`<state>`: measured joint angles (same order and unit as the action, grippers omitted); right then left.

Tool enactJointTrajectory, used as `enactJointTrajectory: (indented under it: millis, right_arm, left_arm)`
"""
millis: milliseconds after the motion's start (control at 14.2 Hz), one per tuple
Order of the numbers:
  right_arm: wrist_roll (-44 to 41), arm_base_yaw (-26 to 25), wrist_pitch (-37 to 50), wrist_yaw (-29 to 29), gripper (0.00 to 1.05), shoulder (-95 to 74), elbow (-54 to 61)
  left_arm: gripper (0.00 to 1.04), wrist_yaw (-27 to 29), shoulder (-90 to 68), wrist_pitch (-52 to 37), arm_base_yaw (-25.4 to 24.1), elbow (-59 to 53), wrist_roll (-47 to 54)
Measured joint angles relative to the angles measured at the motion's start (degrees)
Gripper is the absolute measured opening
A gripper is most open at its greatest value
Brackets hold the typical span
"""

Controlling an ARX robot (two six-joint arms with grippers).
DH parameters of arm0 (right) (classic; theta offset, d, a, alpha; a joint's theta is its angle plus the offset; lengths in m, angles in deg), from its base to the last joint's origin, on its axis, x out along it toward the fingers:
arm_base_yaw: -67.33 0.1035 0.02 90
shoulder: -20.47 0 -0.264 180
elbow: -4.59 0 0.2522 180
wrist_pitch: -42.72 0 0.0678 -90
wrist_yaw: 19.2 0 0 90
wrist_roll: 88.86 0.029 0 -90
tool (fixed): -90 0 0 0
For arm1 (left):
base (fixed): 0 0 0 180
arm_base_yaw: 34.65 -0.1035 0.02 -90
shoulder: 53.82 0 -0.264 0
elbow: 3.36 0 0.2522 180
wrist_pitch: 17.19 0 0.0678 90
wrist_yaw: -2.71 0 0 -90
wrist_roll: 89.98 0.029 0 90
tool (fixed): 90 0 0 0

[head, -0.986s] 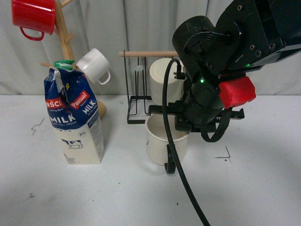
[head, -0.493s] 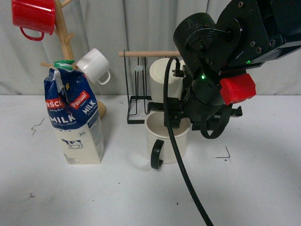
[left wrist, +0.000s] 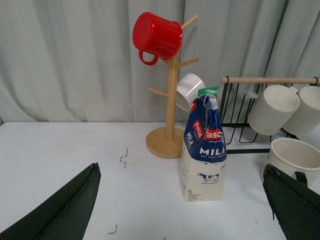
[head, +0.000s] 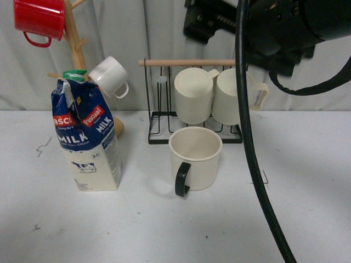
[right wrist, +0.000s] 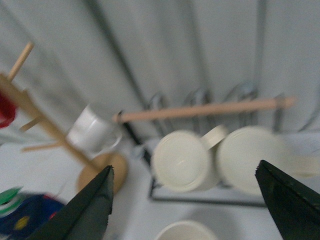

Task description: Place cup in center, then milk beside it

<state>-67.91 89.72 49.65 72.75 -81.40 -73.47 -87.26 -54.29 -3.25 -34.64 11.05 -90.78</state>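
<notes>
The cup (head: 196, 159), a wide cream mug with a black handle turned toward me, stands upright on the white table, free of any gripper. A small black corner mark (head: 264, 178) of the center lies to its right. The milk (head: 88, 137) stands upright at the left, apart from the cup. My right arm (head: 274, 27) is raised high above the cup; its gripper (right wrist: 183, 167) is open and empty, and that view is blurred. My left gripper (left wrist: 180, 167) is open and empty, high over the table, facing the milk (left wrist: 204, 145) with the cup (left wrist: 295, 157) to one side.
A wooden mug tree (head: 74, 49) holds a red mug (head: 39, 19) and a small white cup (head: 109, 76) behind the milk. A black wire rack (head: 159, 129) holds two ribbed cream mugs (head: 193, 94) behind the cup. A black cable (head: 258, 181) hangs down at the right.
My right gripper has let go of the cup and risen up and away. The cup's handle swung to the left, and it now stands alone.
</notes>
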Motion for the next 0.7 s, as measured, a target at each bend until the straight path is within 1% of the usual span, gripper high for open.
enactJointTrajectory:
  millis: [70, 141, 211, 282, 352, 423, 493, 563, 704]
  right_arm:
    - [-6.32, -0.35, 11.41, -10.19, 0.81, 4.33, 7.85]
    - [-12.44, -1.9, 19.56, -17.42, 0.68, 11.56, 17.9]
    - [-16.66, -5.4, 22.03, -18.4, 0.56, 20.35, 25.99]
    - [-18.23, -9.62, 19.12, -15.34, 0.45, 29.79, 32.81]
    - [-19.23, -12.81, 18.99, -13.6, 0.32, 38.91, 41.11]
    - [-19.67, -13.53, 19.06, -12.07, 0.19, 43.85, 45.97]
    - [-20.17, -13.92, 19.17, -9.94, 0.06, 46.01, 48.44]
    - [-20.61, -15.04, 19.02, -9.11, 0.02, 47.87, 50.56]
    - [-20.61, -16.83, 18.18, -7.96, 0.02, 52.63, 54.12]
  left_arm:
    - [0.98, -0.07, 0.0, 0.0, 0.0, 0.0, 0.0]
    - [0.98, -0.02, 0.0, 0.02, 0.0, 0.0, 0.0]
    - [0.98, 0.0, 0.0, 0.02, 0.0, 0.0, 0.0]
    - [0.98, -0.04, 0.0, 0.0, 0.0, 0.0, 0.02]
    - [0.98, -0.02, 0.0, 0.04, 0.0, 0.0, 0.0]
    - [0.98, -0.04, 0.0, -0.02, 0.0, 0.0, 0.0]
    - [0.98, -0.04, 0.0, 0.0, 0.0, 0.0, 0.0]
    - [0.98, 0.0, 0.0, 0.0, 0.0, 0.0, 0.0]
    - [0.98, -0.04, 0.0, 0.02, 0.0, 0.0, 0.0]
